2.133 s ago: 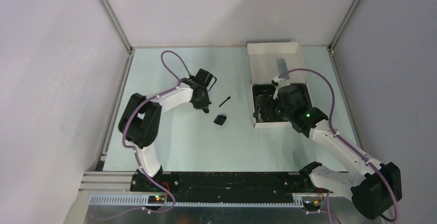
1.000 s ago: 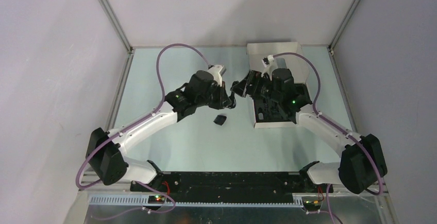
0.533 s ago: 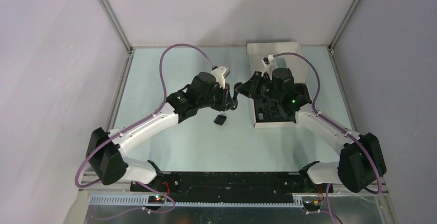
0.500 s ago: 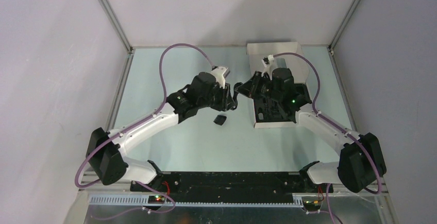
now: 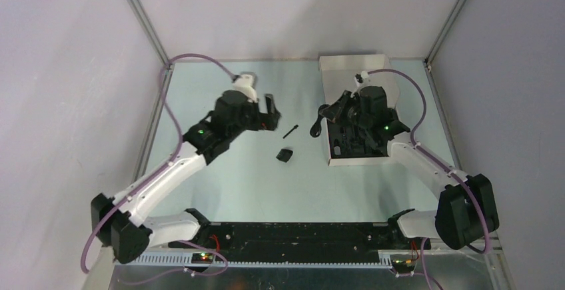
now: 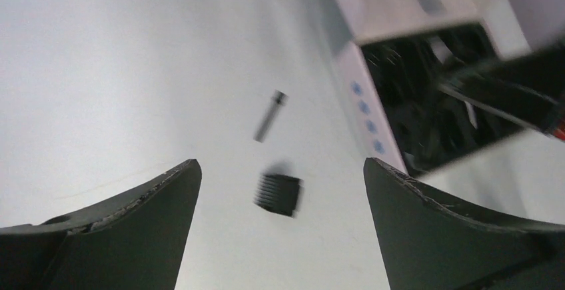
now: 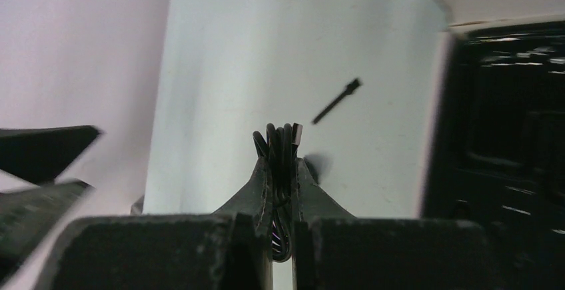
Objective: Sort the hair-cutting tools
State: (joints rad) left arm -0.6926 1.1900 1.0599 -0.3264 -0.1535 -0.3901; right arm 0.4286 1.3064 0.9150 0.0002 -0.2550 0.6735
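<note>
My right gripper (image 5: 320, 119) is shut on a bundle of black coiled cord (image 7: 280, 142) and holds it above the table, just left of the white box (image 5: 352, 63). The cord's loops stick out past the fingertips in the right wrist view. My left gripper (image 5: 270, 113) hangs open and empty over the table's middle left. Between its fingers (image 6: 166, 200) a black comb attachment (image 6: 278, 193) shows on the table below. A thin black stick-brush (image 5: 290, 131) lies between the two grippers, and the comb attachment (image 5: 285, 155) lies just in front of it.
The white box stands open at the back right, lid flap folded back, and its dark tray (image 5: 353, 140) holds black items I cannot make out. Metal frame posts and pale walls close the table in on the left, right and back.
The cord passed from my left gripper to my right. The left opened and drew back left; the right shut on the cord and moved slightly right, toward the box.
</note>
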